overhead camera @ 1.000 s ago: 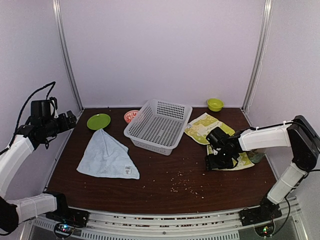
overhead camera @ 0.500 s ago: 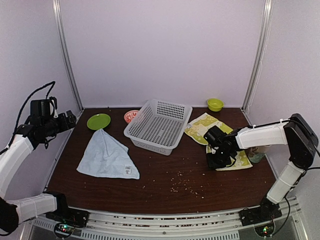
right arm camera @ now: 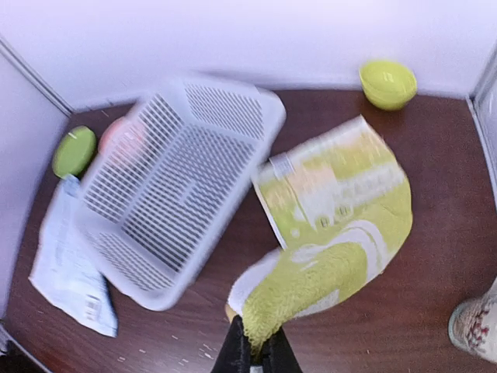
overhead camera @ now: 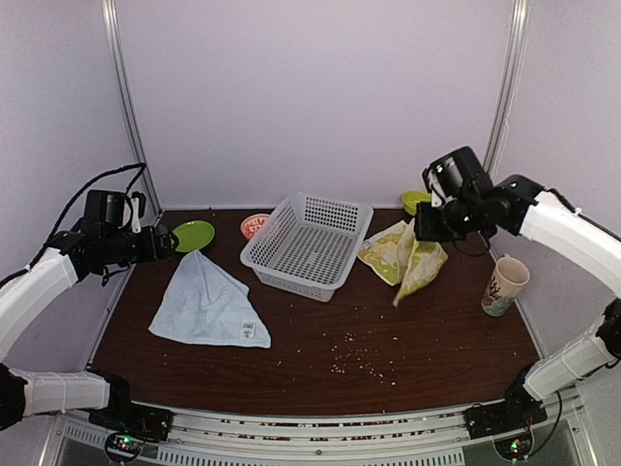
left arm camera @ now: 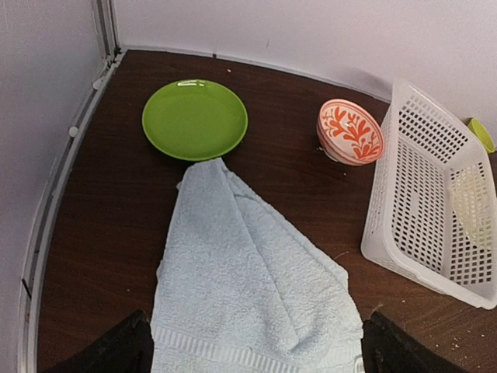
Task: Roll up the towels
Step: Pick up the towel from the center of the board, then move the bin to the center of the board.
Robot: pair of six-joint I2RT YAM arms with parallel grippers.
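Note:
The lime-green printed towel (overhead camera: 412, 257) hangs half lifted at the right of the table. One edge of it is pinched in my right gripper (overhead camera: 424, 225), which is shut on it well above the surface. From the right wrist view the towel (right arm camera: 342, 225) drapes down from the closed jaws of the right gripper (right arm camera: 255, 353) onto the table. The pale blue towel (overhead camera: 209, 309) lies flat as a folded triangle at the left. My left gripper (overhead camera: 165, 243) hovers open above its near left side. In the left wrist view the blue towel (left arm camera: 248, 287) spans the gap between the fingers of the left gripper (left arm camera: 252, 350).
A white mesh basket (overhead camera: 309, 243) sits in the middle rear. A green plate (overhead camera: 192, 235) touches the blue towel's tip, with an orange-patterned bowl (overhead camera: 255, 225) beside it. A yellow-green bowl (overhead camera: 417, 202) is at the back right, a printed cup (overhead camera: 505, 284) at the right, crumbs (overhead camera: 354, 361) near the front.
My right gripper closed on the green towel's near edge and rose up and back, pulling the towel off the table. The cup has come into view. My left arm shifted slightly inward.

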